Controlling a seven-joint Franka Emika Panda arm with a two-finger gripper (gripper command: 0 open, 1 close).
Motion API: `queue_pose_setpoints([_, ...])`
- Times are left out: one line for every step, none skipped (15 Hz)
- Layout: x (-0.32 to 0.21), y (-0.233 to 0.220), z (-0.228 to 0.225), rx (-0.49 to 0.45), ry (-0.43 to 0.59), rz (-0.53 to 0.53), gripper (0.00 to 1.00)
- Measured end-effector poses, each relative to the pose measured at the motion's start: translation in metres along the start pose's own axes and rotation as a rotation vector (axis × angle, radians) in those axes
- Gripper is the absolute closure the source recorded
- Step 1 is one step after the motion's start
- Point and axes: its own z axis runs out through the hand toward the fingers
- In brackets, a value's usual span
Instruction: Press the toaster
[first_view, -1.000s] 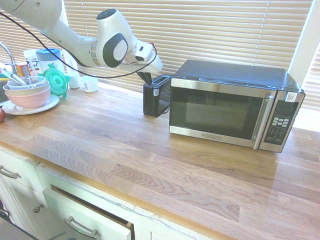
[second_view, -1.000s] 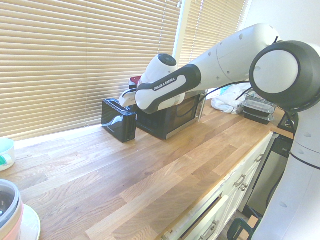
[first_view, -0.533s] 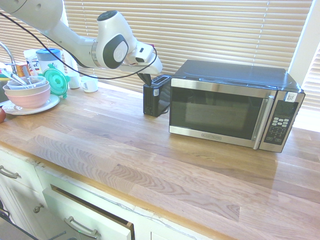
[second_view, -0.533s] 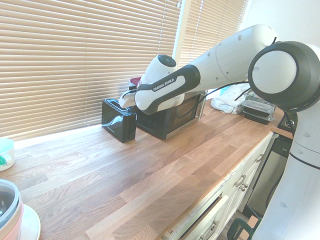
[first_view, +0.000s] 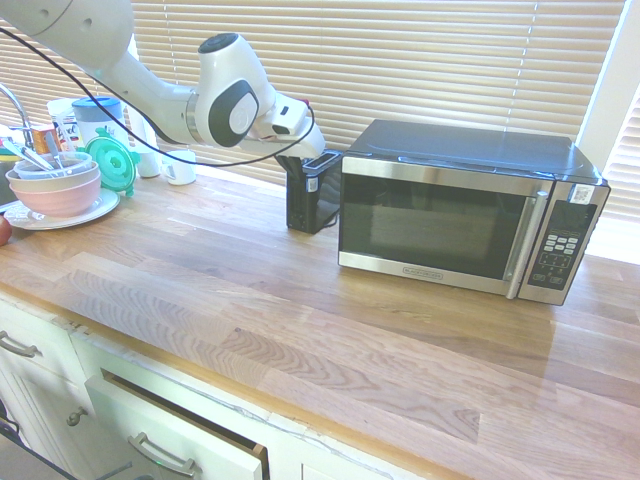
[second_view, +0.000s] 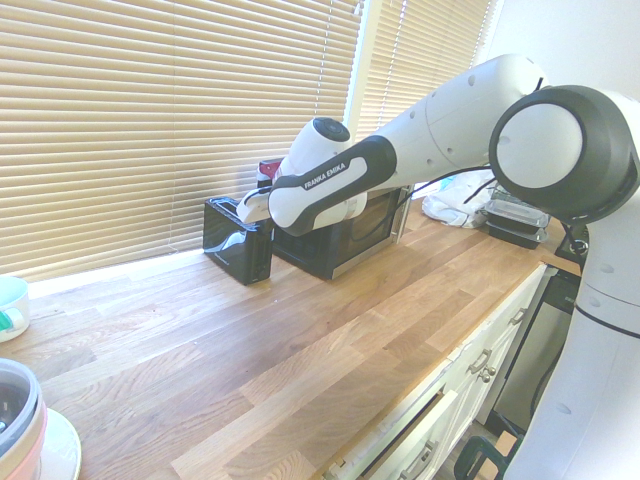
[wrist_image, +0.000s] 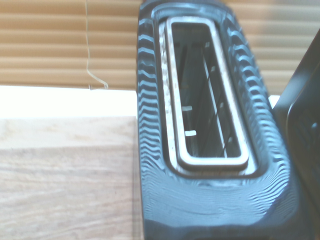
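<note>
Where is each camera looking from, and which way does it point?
First exterior view: out in front of the counter, facing the blinds; the arm comes in from the left, gripper at the toaster.
Second exterior view: off the other end of the counter, looking along it; the arm comes in from the right.
Wrist view: on the wrist, looking down into the toaster's slot; no arm shows.
Shared: all three see the toaster; both exterior views see the microwave.

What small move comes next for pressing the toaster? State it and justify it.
Probably ease the end effector a little further down onto the near end of the toaster. It hangs shut just above that end, angled downward, and the wrist view looks straight down into the empty slot. Actual contact cannot be told from these views. The microwave stands close beside, so keep the push vertical.
</note>
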Motion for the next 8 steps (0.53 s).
queue_pose_setpoints([-0.002, 0.003, 0.006, -0.006, -0.007, -0.001, 1.00])
queue_pose_setpoints([-0.004, 0.005, 0.012, -0.010, -0.013, -0.001, 1.00])
queue_pose_setpoints([-0.005, 0.006, 0.016, -0.013, -0.018, -0.001, 1.00])
queue_pose_setpoints([-0.005, 0.009, 0.018, -0.013, -0.026, 0.001, 1.00])
queue_pose_setpoints([-0.004, 0.012, 0.021, -0.013, -0.030, -0.005, 1.00])
queue_pose_setpoints([-0.004, 0.012, 0.023, -0.015, -0.032, -0.007, 1.00])
queue_pose_setpoints([-0.005, 0.012, 0.025, -0.016, -0.035, -0.009, 1.00])
queue_pose_setpoints([-0.005, 0.013, 0.026, -0.017, -0.037, -0.012, 1.00])
